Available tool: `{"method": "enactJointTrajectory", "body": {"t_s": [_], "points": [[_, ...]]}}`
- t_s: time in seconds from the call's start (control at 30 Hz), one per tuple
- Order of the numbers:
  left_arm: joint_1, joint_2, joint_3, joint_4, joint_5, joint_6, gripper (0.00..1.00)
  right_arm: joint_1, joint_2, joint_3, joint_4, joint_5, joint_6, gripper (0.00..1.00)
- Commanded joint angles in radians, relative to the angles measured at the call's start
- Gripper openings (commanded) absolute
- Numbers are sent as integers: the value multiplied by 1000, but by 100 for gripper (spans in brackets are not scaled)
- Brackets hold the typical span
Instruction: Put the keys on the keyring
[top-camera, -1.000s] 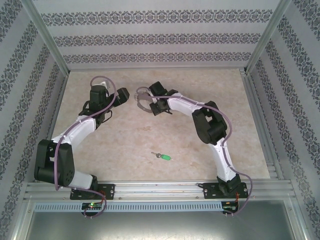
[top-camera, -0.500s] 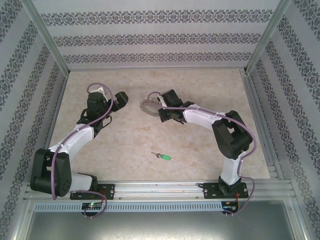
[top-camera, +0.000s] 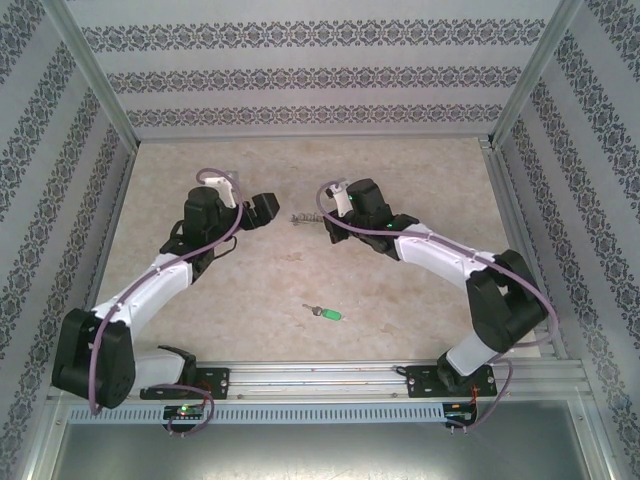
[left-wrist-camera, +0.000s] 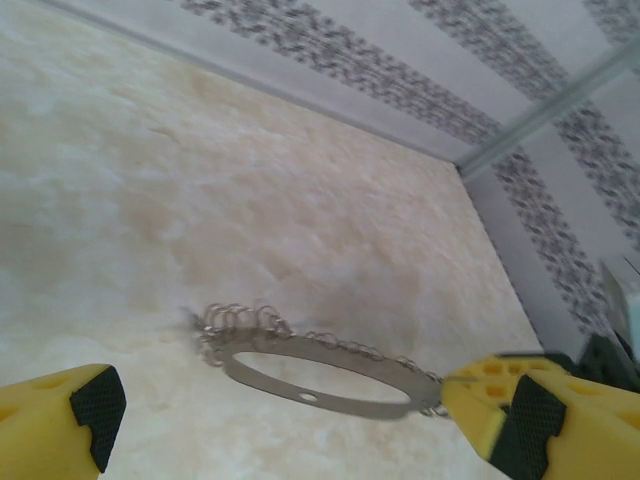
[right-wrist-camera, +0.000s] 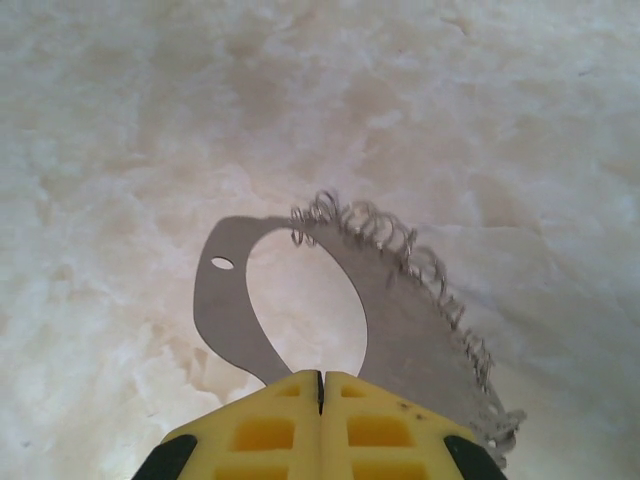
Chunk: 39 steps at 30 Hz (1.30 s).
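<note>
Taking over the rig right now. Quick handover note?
Grippers: left gripper open and empty, facing the keyring without touching it; right gripper shut on the keyring's flat band.
Things: keyring sits between the two grippers, at the far middle of the table; green-headed key lies alone nearer the arm bases.
Done: keyring grasped.
Left: pick up the key, thread it onto the keyring.

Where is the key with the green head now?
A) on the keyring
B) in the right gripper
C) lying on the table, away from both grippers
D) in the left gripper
C: the key lies alone on the table; the right gripper is shut on the keyring, the left gripper is open.
</note>
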Motion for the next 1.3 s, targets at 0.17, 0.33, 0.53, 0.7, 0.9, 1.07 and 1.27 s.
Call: {"method": "enactJointTrajectory", "body": {"t_s": [0.17, 0.33, 0.53, 0.7, 0.9, 1.07, 1.27], "points": [[-103, -128, 31, -59, -10, 64, 100, -70, -185, -118, 179, -167, -38, 0], [-143, -111, 69, -88, -13, 68, 100, -115, -277, -196, 308, -248, -19, 0], [-182, -110, 65, -52, -30, 83, 100, -131, -360, -222, 360, -316, -8, 0], [-199, -99, 73, -34, -26, 106, 100, -149, -388, -228, 415, -403, 44, 0], [-207, -97, 75, -19, -7, 120, 100, -163, -371, -258, 517, -455, 127, 0], [-208, -92, 86, -14, 59, 121, 100, -171, -353, -277, 579, -509, 178, 0], [-209, -57, 116, 22, 194, 84, 100, -193, -336, -306, 651, -558, 235, 0]]}}
